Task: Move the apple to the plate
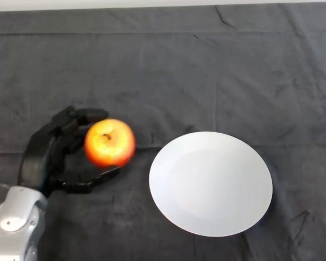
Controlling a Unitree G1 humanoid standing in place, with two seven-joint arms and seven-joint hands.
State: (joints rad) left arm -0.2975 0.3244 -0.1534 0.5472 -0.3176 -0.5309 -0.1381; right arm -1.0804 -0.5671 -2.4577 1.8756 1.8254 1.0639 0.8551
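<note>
Apple (110,142) left of table's middle, just left of plate (211,183); my left hand (49,155) curled round it, fingers behind, thumb in front; I judge it firm, smooth, rounded, likely slippery; grip across widest part seems safest.

Silver-grey left arm (13,220) entering from 7 o'clock, black robot hand (46,157) at 9 o'clock, fingers (79,117) and thumb (95,179) curled in a grasp
</note>
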